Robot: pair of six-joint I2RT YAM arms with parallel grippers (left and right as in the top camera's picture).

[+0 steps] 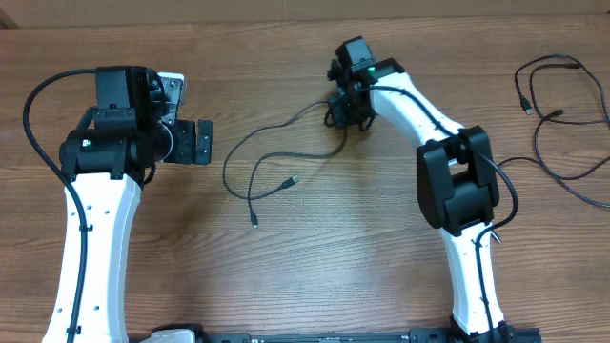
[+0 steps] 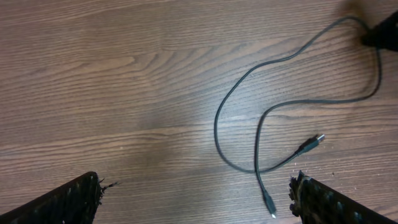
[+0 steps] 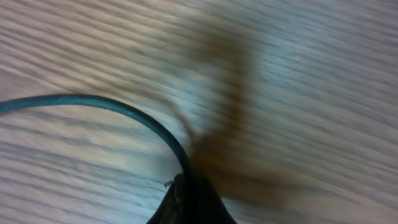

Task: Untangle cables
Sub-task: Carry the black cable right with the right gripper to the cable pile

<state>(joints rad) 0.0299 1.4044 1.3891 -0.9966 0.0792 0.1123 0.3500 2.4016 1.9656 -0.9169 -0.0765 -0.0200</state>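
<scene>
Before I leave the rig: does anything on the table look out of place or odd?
Nothing damaged or spilled. The middle cable crosses over itself near its plugs, and the right pincer holds it at the far bend. A second cable lies apart, far right.

Overhead light bright and even; soft glare on the surface point(image 2: 180, 118) below my left wrist; my right wrist view smeared by blur, foreground unfocused.

Counter point(image 1: 315, 286) spread beneath me, brown wood-grain surface, grain running left to right, paler tan strip point(image 1: 191, 10) along its far edge, soft whitish sheen of light on the boards, grain blurred in my right wrist view.
</scene>
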